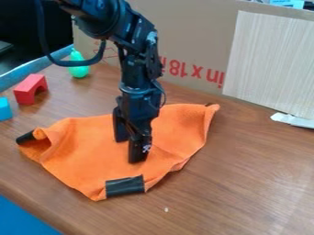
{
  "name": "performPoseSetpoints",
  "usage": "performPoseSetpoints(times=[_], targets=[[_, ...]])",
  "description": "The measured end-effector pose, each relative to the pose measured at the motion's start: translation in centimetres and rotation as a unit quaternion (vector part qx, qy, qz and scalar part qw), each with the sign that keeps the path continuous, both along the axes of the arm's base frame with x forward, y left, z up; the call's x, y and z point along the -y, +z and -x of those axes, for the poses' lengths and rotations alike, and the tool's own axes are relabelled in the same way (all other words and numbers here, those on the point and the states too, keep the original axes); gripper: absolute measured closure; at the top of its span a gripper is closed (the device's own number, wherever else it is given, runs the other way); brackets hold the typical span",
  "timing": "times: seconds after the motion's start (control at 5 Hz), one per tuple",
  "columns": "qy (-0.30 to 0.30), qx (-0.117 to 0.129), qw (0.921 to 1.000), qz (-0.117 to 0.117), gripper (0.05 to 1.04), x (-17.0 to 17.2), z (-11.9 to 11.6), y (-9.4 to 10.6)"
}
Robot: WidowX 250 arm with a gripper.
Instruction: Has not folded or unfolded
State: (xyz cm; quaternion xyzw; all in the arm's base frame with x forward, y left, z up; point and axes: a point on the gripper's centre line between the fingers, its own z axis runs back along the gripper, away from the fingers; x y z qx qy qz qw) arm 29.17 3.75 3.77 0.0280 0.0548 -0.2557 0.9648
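Note:
The black gripper [129,150] hangs over the middle of the orange cloth [92,156], low at its surface. Its two fingers stand apart, one farther back and to the left, the other nearer the camera. The cloth lies spread on the table with wrinkles and uneven edges. Black tape [125,186] marks its front corner. At the left, another dark-taped corner [25,137] is curled up. The cloth's back right corner [211,107] has a small dark patch. The arm and gripper hide part of the cloth's middle and back.
A red arch block [30,89], a blue block [5,109] and a green egg-shaped object [78,64] are at the left. Behind the cloth stands a cardboard panel [195,36] with a pale board [270,59]. A white scrap [293,120] lies on the wooden table [245,183] at right.

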Motion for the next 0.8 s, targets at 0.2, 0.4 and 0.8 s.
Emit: performPoseSetpoints(times=[0.2, 0.4, 0.8], targets=[[-0.005, 0.001, 1.0, 0.005, 0.085, 0.0, -0.3, 0.3], [0.002, 0.019, 0.9996, 0.021, 0.084, -0.2, -0.9, 2.2], [0.004, 0.103, 0.9928, 0.061, 0.084, -0.2, -1.1, 10.1]])
